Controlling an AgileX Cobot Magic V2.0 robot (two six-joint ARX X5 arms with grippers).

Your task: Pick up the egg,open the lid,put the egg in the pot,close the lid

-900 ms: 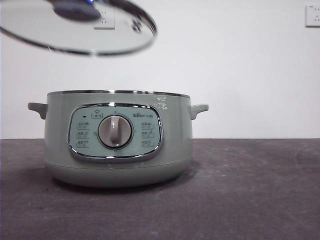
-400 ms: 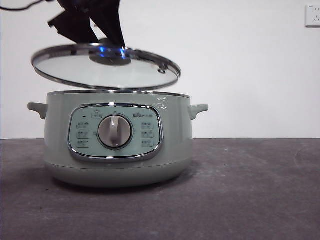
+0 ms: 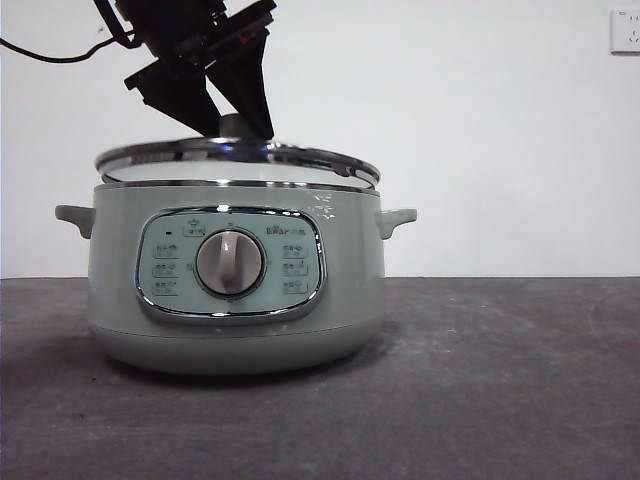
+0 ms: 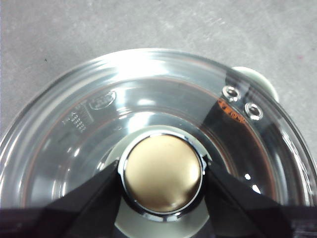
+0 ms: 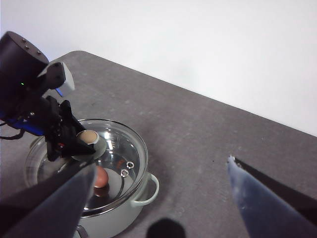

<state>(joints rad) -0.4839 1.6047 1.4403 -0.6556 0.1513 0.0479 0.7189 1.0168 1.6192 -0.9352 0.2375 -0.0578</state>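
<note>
left gripper (image 4: 162,179) grips lid (image 4: 148,114) just above pot (image 3: 235,285); writing unreadable.

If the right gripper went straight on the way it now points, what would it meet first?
Probably the bare table. The right gripper hangs open with nothing between its jaws, aimed down at the grey surface beside the pot. The pot and lid lie off to one side of that line, though depth is unclear.

The lid (image 3: 238,160) under the left claw (image 3: 236,128) is just above the pot (image 3: 236,300) mouth, not yet shutting off the egg (image 5: 100,177) below it; its jaws flank the knob (image 4: 162,173); bare table (image 3: 500,380) lies open beside the pot; the right claw (image 5: 158,198) hangs high, jaws spread.
</note>
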